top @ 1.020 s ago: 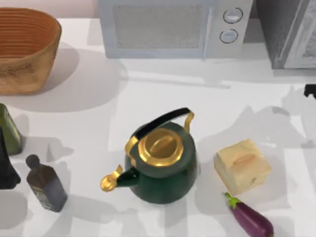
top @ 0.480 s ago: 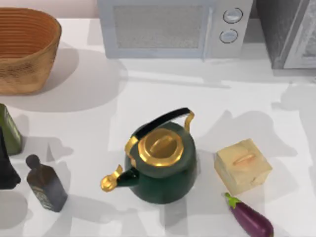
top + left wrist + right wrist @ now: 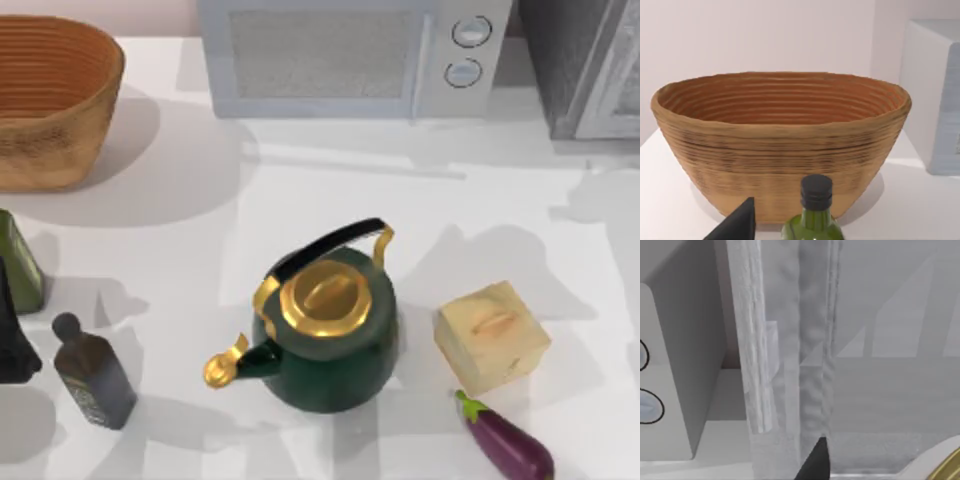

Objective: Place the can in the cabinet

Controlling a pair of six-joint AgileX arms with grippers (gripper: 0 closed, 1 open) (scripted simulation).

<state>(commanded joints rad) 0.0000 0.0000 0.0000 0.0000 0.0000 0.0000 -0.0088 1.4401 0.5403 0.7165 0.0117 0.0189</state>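
Item, table [image 3: 330,205]: kettle [image 3: 325,335] at centre, taken as our reference.
- Cabinet [image 3: 575,70]: beyond the kettle to the right, at the table's far right edge, beside the microwave [image 3: 330,55].
- Open room: bare surface between kettle and cabinet.
- Tan box [image 3: 490,335] and aubergine [image 3: 505,440]: right of the kettle.
- Basket [image 3: 50,100]: beyond the kettle, left.
- Right gripper [image 3: 815,460]: close before the cabinet's door edge; opening, cannot tell. A pale gold-rimmed curve [image 3: 947,462] beside it, perhaps the can.
- Left gripper [image 3: 740,225]: by the basket, next to a green bottle [image 3: 815,220]; opening, cannot tell.
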